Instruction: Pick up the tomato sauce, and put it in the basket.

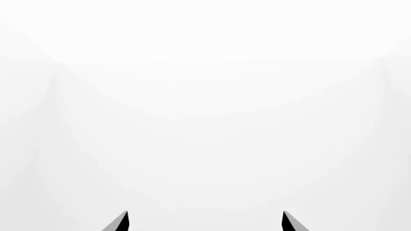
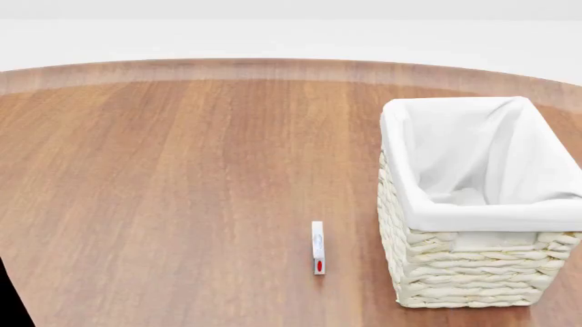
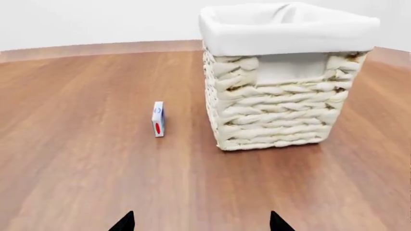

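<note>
a: i can see the tomato sauce. right gripper [image 3: 200, 222] tips spread, holding nothing, mostly cut off. left gripper [image 1: 205, 221] spread too, just facing white.

b: past it, the tomato sauce, a small white box [image 3: 158, 119], stands just beside the basket [image 3: 276, 110] on the wooden table [image 3: 83, 159].

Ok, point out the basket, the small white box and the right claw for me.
basket [image 2: 437, 272]: head view, woven front wall.
small white box [image 3: 158, 119]: right wrist view, narrow face by the red mark.
right claw [image 3: 201, 222]: right wrist view, midway between the two dark fingertips.
</note>
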